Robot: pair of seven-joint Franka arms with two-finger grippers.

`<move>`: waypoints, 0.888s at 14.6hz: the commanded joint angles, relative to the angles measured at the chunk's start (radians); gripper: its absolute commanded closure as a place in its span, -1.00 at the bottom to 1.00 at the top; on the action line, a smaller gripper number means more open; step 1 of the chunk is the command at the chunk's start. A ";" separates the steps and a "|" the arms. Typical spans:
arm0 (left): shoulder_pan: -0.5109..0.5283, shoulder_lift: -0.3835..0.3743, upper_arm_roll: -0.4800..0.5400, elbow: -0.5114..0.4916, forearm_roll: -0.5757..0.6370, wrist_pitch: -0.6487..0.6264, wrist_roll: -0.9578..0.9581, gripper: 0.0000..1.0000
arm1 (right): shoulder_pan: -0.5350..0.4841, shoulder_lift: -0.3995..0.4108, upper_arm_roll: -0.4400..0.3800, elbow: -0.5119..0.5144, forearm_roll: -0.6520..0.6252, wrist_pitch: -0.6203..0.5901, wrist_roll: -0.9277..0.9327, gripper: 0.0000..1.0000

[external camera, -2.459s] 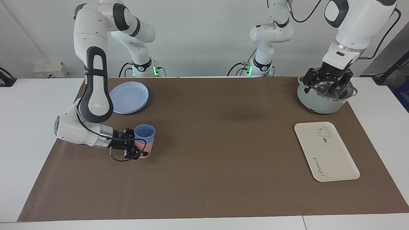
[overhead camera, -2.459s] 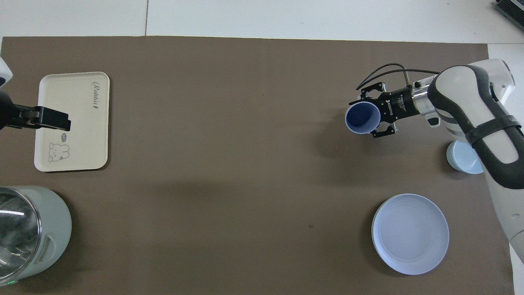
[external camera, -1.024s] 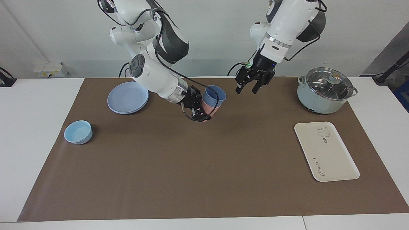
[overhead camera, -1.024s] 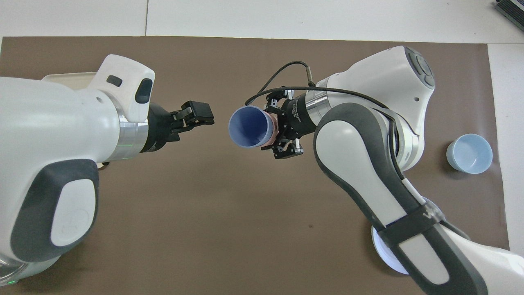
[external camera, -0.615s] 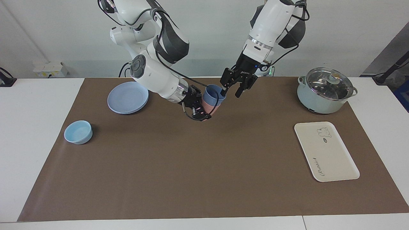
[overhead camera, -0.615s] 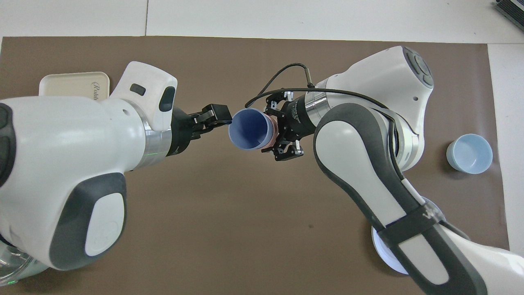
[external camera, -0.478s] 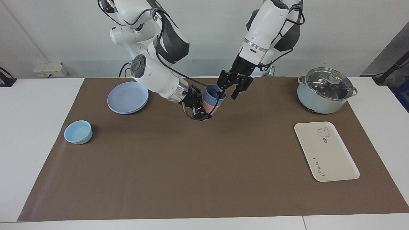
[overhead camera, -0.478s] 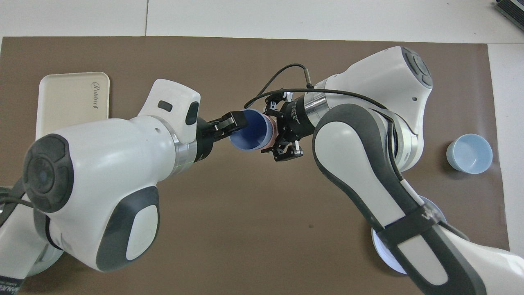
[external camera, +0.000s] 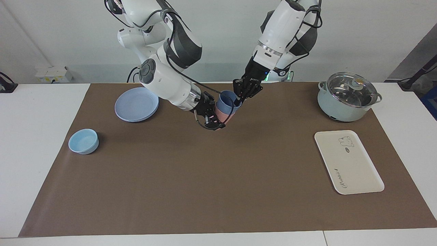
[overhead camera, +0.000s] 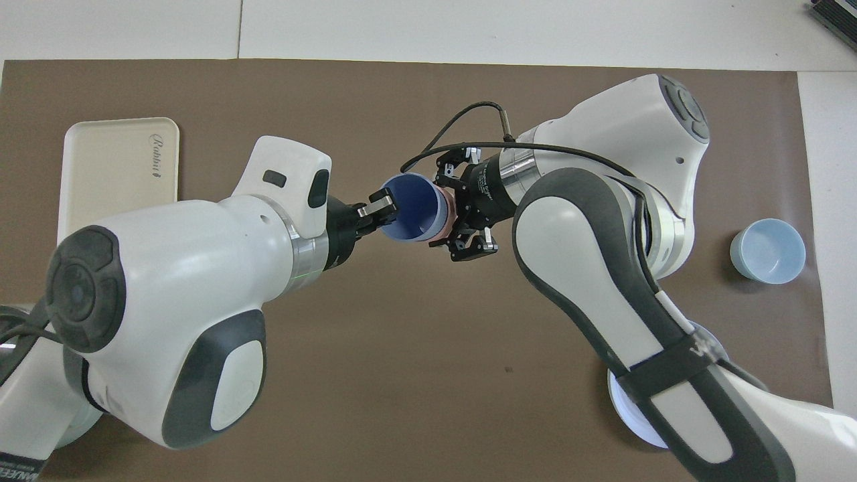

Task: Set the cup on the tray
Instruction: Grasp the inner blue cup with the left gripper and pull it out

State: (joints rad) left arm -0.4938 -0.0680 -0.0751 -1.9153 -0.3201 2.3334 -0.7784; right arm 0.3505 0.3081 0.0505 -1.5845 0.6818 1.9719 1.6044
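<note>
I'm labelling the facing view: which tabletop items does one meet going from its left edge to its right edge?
light-blue bowl → round blue plate → cream-white tray; the lidded pot overlaps the tray's span, so it is left out.

Right end effector point(external camera: 218, 118): raised over the middle of the counter point(external camera: 218, 177), clamped on the pink cup point(external camera: 226, 117), which holds the cup point(external camera: 227, 101) nested inside it.
Left end effector point(external camera: 240, 99): at the cup's rim, closed on it (pinching the wall).
Tray point(external camera: 348, 162): on the counter, well apart from both end effectors, toward the left arm's end.
Pot point(external camera: 348, 97): same end, nearer to the robots than the tray.
Plate point(external camera: 136, 104): toward the right arm's end, near the robots.
Bowl point(external camera: 83, 141): same end, farther from the robots than the plate.
</note>
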 commanded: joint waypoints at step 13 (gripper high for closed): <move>0.401 -0.059 0.029 0.165 0.001 -0.442 0.344 1.00 | 0.001 -0.007 0.002 0.004 -0.021 -0.010 0.009 1.00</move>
State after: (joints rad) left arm -0.1923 -0.0947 -0.0349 -1.6903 -0.3236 1.8840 -0.5491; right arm 0.3539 0.3079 0.0531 -1.5804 0.6811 1.9671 1.6044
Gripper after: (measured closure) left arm 0.947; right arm 0.198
